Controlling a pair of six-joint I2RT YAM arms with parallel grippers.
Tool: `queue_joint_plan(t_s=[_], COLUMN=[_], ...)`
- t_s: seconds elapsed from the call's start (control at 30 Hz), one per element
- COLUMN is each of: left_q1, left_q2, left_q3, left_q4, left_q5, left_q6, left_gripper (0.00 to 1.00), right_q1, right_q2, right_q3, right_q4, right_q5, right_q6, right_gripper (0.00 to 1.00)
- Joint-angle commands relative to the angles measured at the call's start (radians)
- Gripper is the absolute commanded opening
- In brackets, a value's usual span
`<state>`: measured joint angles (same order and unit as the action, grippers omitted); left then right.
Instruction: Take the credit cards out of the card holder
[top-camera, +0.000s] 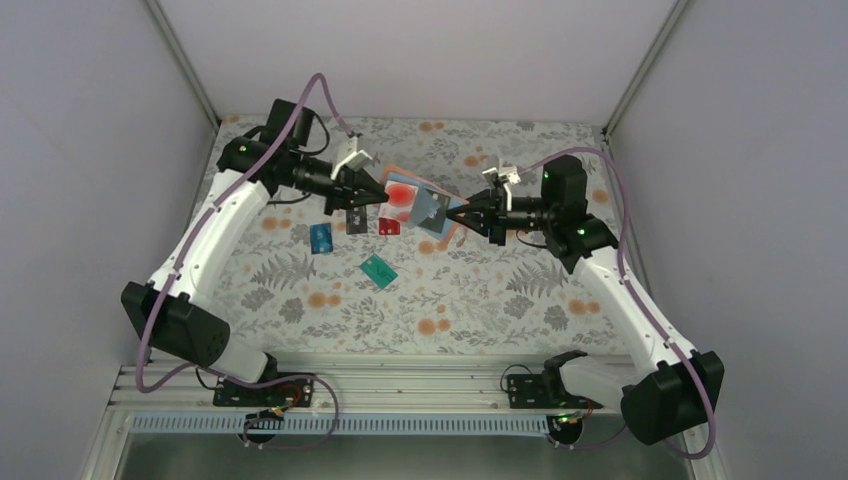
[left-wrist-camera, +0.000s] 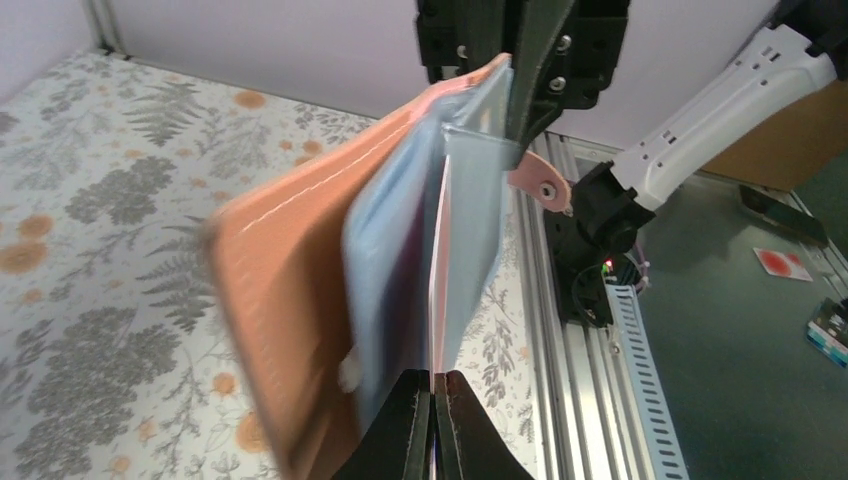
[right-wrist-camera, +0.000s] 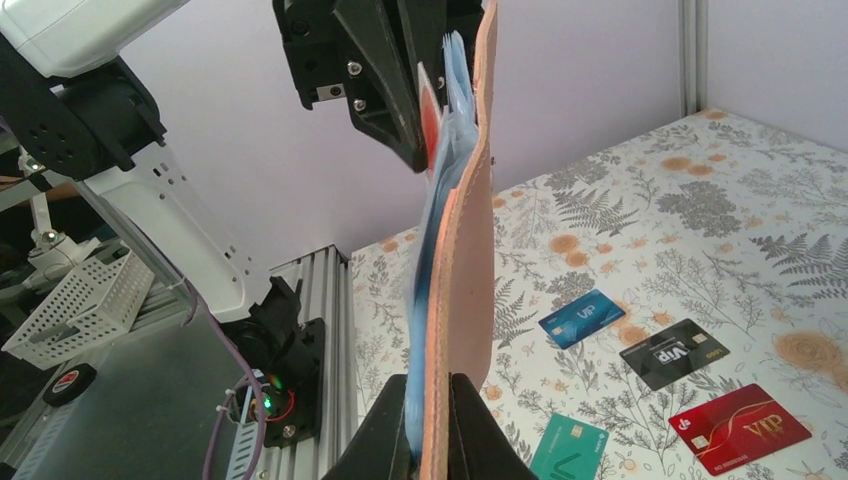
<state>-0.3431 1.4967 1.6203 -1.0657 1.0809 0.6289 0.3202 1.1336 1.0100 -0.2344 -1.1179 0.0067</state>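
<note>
My right gripper (top-camera: 457, 215) is shut on the tan leather card holder (top-camera: 434, 208), held above the table; in the right wrist view (right-wrist-camera: 437, 385) its jaws clamp the holder's lower edge (right-wrist-camera: 465, 260). My left gripper (top-camera: 384, 198) is shut on the pale card with a red dot (top-camera: 402, 190), whose far end still sits in the holder. In the left wrist view (left-wrist-camera: 434, 385) the jaws pinch that card's thin edge (left-wrist-camera: 437, 300) beside the holder (left-wrist-camera: 290, 290). On the table lie a blue card (top-camera: 321, 238), a black card (top-camera: 356, 220), a red card (top-camera: 389, 226) and a teal-green card (top-camera: 378, 270).
The floral tablecloth (top-camera: 480, 290) covers the table, with grey walls on three sides. The aluminium rail (top-camera: 400, 385) with the arm bases runs along the near edge. The loose cards lie below and left of the grippers.
</note>
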Motion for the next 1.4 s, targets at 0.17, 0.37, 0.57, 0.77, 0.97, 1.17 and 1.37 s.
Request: queue_joint_plan(t_s=[0.17, 0.37, 0.57, 0.77, 0.97, 1.17, 1.37], left_q1=[0.295, 0.418, 0.450, 0.425, 0.420, 0.357, 0.362], left_q2=[-0.012, -0.046, 0.037, 0.103, 0.093, 0.192, 0.263], left_q3=[0.039, -0.212, -0.304, -0.498, -0.685, -0.711, -0.710], left_q4=[-0.003, 0.115, 0.186, 0.228, 0.309, 0.319, 0.298], left_q5=[0.006, 0.008, -0.082, -0.150, -0.177, -0.197, -0.244], left_q6=[-0.022, -0.216, -0.304, -0.370, -0.469, -0.508, -0.503], left_gripper=[0.02, 0.02, 0.02, 0.02, 0.02, 0.02, 0.02], right_q1=[-0.022, -0.029, -0.029, -0.030, -0.029, -0.030, -0.030], right_q2=[0.004, 0.009, 0.012, 0.014, 0.025, 0.022, 0.027], right_q3=[0.034, 0.028, 0.042, 0.039, 0.049, 0.045, 0.064], right_q4=[-0.013, -0.008, -0.029, -0.033, -0.035, -0.034, -0.054], right_q5=[0.029, 0.024, 0.031, 0.045, 0.057, 0.082, 0.099], right_q6=[0.010, 0.013, 0.013, 0.020, 0.035, 0.050, 0.044], right_gripper=[0.04, 0.04, 0.04, 0.04, 0.04, 0.04, 0.04])
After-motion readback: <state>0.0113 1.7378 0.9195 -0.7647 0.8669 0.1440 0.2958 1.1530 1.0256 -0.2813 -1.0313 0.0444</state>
